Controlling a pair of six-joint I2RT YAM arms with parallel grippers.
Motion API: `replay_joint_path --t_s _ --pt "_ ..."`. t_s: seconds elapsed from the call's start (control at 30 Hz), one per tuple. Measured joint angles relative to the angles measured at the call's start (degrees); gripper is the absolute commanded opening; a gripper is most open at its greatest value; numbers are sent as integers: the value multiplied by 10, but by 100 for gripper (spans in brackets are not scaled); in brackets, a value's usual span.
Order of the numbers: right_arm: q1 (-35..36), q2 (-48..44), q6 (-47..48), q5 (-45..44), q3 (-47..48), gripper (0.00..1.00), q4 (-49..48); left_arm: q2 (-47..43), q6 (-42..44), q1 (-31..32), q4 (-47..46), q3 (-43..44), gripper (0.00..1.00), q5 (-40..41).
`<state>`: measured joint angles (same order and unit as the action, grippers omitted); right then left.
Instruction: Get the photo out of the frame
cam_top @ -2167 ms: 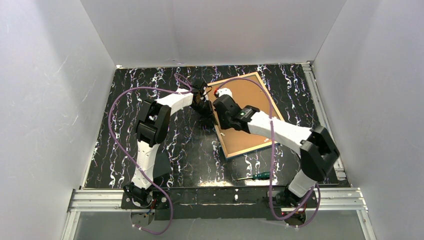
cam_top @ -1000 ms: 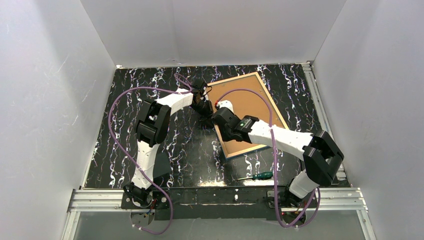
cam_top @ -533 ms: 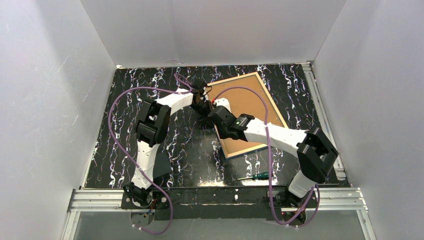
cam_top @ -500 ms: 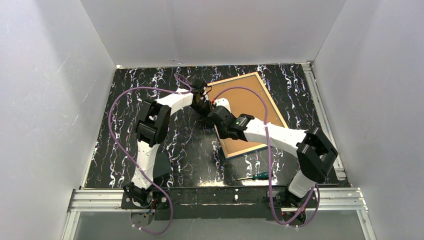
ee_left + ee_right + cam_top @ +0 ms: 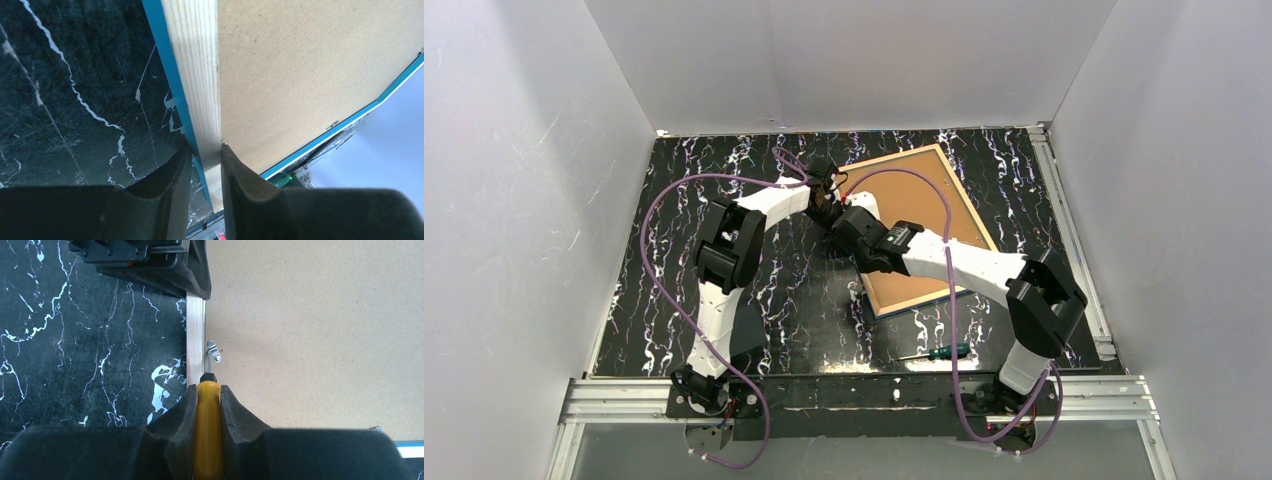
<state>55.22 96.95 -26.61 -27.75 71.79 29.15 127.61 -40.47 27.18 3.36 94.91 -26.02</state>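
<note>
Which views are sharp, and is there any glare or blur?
Top external: even light, no glare, sharp. Left wrist: frame crisp, near foreground dark and soft. Right wrist: metal clip crisp, yellow handle slightly soft up close.

Bare pale wood backs the frame [image 5: 197, 75]; the backing board [image 5: 310, 315] is matt brown fibreboard; the screwdriver [image 5: 207, 440] handle is glossy yellow plastic.

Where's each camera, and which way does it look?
Top camera: high behind the arms, looking down at the table, frame and both arms.
Left wrist: on the left arm, looks along the left gripper pinching the frame's edge.
Right wrist: on the right arm, looks past the right gripper holding a yellow tool near a metal tab.
Shared: both wrist views show the backing board.
</note>
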Motion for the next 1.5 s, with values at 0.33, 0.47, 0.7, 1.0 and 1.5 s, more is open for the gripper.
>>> replay_joint_path --t_s 0.33,0.47,0.7,1.0,1.5 --pt "-16 13 15 4 32 1 12 0 0 0 1 1 0 0" --pt "-33 -9 33 -4 53 1 18 6 0 0 14 13 15 0" --pt "-76 -217 48 -6 7 1 42 34 14 -2 80 76 52 3" --pt "-199 -448 23 26 -198 1 108 3 24 -10 113 52 62 18" --pt "-274 -522 -71 87 -263 1 158 -139 74 9 161 7 61 -14"
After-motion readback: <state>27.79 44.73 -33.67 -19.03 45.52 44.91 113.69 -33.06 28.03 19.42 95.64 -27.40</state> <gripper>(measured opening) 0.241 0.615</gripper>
